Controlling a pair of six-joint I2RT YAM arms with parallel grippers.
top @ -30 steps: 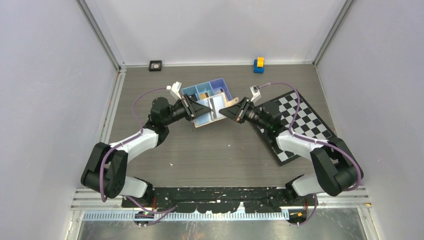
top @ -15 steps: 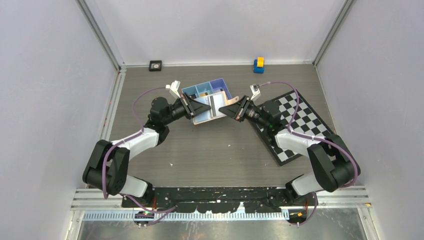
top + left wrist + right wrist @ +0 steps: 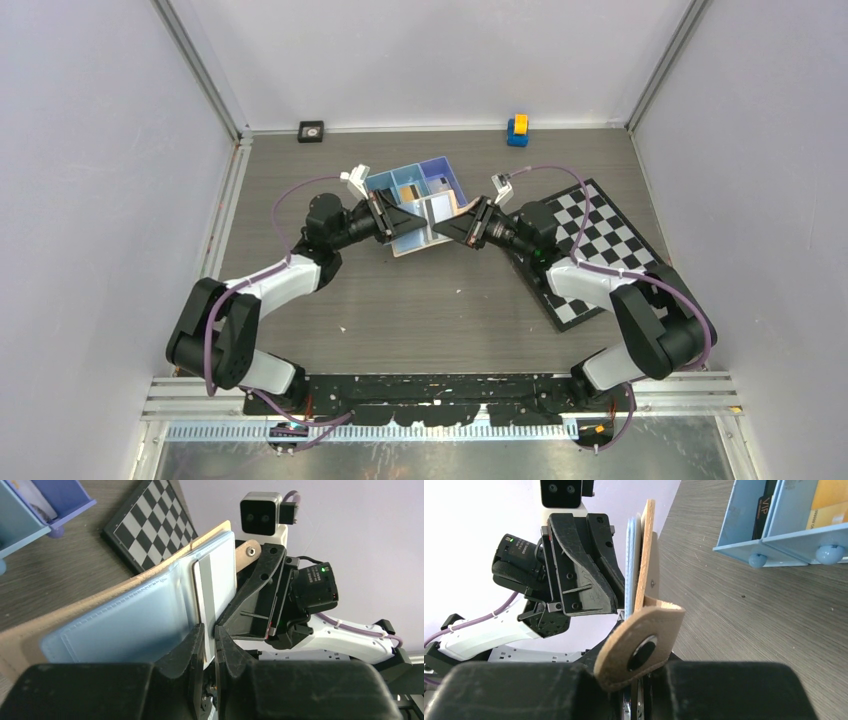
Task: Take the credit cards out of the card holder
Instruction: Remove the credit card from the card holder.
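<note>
The tan card holder [image 3: 428, 222] hangs open above the table between my two grippers, in front of the blue tray. In the left wrist view its pale blue lining [image 3: 125, 625] faces me. A pale credit card [image 3: 212, 582] with a grey stripe sticks out of its pocket. My left gripper [image 3: 210, 630] is shut on that card's near edge. My right gripper [image 3: 640, 677] is shut on the holder's opposite edge, just behind its snap tab [image 3: 644, 645]. In the top view the left gripper [image 3: 408, 222] and right gripper [image 3: 452, 228] face each other closely.
The blue tray [image 3: 440, 172] stands just behind the grippers. It holds a black card [image 3: 764, 505] and an orange card [image 3: 834, 500]. A chessboard [image 3: 600, 250] lies under the right arm. A yellow-blue block [image 3: 517, 129] and a small black item [image 3: 311, 130] sit by the back wall.
Both wrists have drawn a little closer together and the right arm has shifted left. The holder stays held between them, now tilted flatter.
</note>
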